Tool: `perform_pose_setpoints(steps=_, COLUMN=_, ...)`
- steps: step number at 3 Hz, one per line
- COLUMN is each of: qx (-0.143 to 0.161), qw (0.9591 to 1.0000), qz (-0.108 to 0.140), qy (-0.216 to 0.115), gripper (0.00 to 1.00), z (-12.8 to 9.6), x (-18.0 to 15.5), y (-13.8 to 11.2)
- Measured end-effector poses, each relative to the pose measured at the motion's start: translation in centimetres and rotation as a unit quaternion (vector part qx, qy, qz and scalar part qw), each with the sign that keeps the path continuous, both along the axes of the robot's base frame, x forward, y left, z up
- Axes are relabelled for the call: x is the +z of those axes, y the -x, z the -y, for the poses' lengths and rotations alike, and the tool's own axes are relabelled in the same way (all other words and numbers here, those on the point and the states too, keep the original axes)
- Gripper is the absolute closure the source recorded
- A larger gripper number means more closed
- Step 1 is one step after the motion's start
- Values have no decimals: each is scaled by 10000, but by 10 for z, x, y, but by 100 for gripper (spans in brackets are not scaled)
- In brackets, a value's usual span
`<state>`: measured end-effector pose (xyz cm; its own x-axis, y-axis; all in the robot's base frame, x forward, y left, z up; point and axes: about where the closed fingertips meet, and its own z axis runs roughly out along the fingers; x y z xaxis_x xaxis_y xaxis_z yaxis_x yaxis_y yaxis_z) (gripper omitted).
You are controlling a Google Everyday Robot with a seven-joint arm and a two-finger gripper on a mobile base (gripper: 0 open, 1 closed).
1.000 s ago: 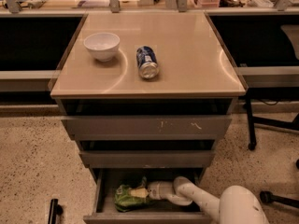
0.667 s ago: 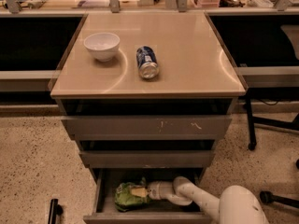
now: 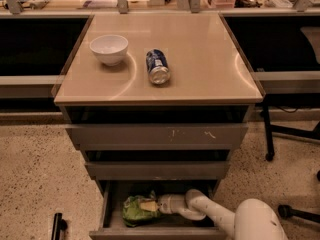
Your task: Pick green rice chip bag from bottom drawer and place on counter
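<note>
Apparently gripper (image 3: pixel 151 204) against bag (image 3: pixel 132 212), btm drawer (image 3: pixel 150 232).

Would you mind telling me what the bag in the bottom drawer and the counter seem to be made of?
The bag: probably foil or plastic film; crumpled, bright green with pale patches. The counter: glossy beige, perhaps laminate; it shows curved reflections. The gripper is in the drawer, at the bag.

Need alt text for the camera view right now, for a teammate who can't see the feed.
The robot's hand reaches into the open bottom drawer, at the green rice chip bag lying inside. Above, the counter holds a white bowl and a blue soda can on its side.
</note>
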<state>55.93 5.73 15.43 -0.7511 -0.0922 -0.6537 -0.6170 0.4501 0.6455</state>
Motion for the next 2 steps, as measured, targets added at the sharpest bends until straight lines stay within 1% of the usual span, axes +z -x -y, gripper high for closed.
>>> perform_pose_setpoints(steps=1, qx=56, qw=9999, qz=-129, qy=-70, gripper=100, z=0, x=16, y=2)
perform_pose_setpoints(steps=2, qx=24, qw=9998, qz=-189, qy=-15, gripper=100, z=5, x=54, y=0)
